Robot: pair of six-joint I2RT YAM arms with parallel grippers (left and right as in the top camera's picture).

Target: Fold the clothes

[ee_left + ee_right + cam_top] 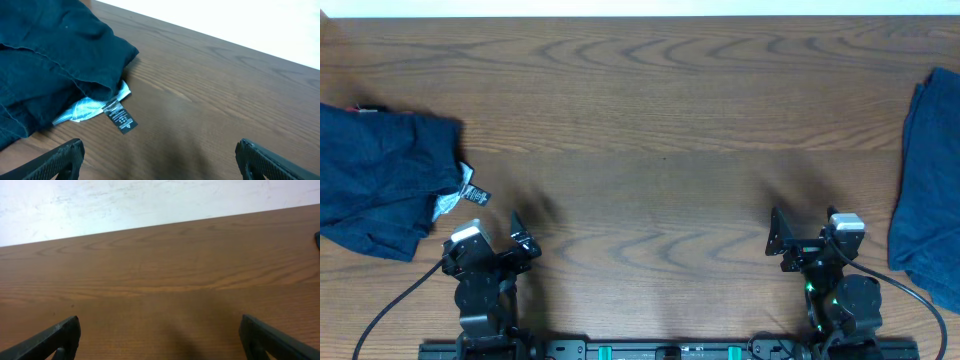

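A crumpled pile of dark navy clothes [380, 175] lies at the table's left edge, with a pale tag and a black tag [470, 192] sticking out at its right corner. In the left wrist view the pile [50, 60] fills the upper left, and the black tag [121, 118] lies on the wood beside it. A second navy garment [928, 190] lies at the right edge. My left gripper [160, 155] stands open just in front of the tags, holding nothing. My right gripper [160, 335] is open over bare wood, well left of the right garment.
The wooden table [650, 120] runs to a white wall at the back. Both arm bases sit on a black rail [650, 350] at the front edge. A sliver of dark cloth [317, 237] shows at the right wrist view's right border.
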